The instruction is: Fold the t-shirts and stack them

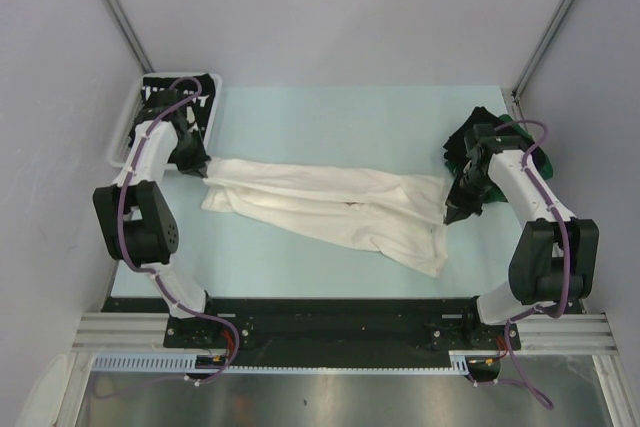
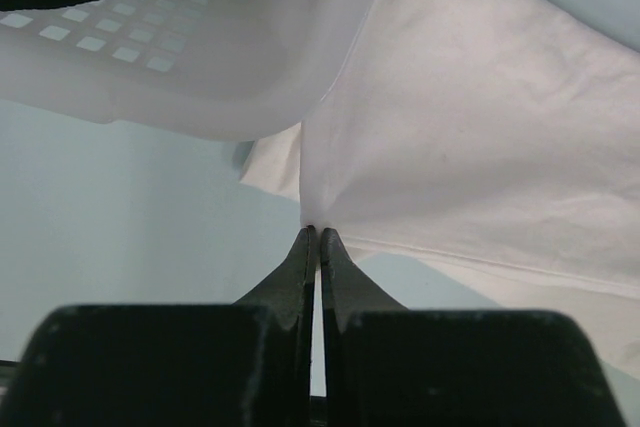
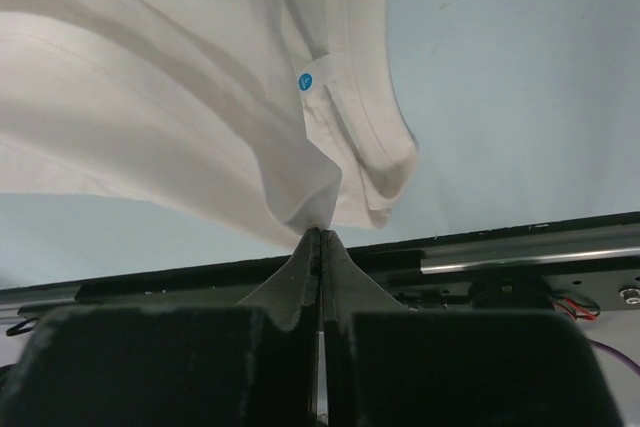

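Left gripper (image 1: 203, 171): closed, pinching the tee's (image 1: 330, 209) left end, just beside the basket (image 2: 200, 67).
Right gripper (image 1: 449, 215): closed, pinching the tee's right end.
Tee: stretched between your two grippers across the table (image 1: 330, 117); its long axis runs left to right, with the right end nearer you.
Nearer arm: neither, each has its own end.
Hard to tell: no print shows, so you cannot say which edge each gripper holds. The dark tees (image 1: 478, 135) are partly covered by your right arm.
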Action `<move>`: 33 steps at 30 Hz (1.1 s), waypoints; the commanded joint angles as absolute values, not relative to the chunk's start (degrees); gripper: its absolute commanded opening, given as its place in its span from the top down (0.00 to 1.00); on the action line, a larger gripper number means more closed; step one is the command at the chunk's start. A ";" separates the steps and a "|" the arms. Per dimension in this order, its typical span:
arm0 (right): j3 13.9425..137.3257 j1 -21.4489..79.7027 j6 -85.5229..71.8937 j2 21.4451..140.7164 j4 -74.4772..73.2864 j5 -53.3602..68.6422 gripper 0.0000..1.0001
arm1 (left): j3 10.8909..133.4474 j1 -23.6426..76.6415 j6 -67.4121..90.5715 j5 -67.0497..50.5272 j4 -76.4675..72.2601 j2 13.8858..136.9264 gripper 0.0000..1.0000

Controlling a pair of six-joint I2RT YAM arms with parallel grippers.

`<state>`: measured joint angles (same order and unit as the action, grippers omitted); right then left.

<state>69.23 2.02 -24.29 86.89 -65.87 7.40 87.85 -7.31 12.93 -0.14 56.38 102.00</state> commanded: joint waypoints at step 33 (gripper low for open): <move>84.53 14.59 -30.67 99.48 -51.16 6.25 0.58 | 87.19 -8.96 10.73 -13.17 52.57 94.31 0.83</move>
<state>77.91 12.58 -29.08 95.24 -56.42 9.26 88.36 -8.56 12.43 -6.04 55.90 98.91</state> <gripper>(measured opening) 0.424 0.167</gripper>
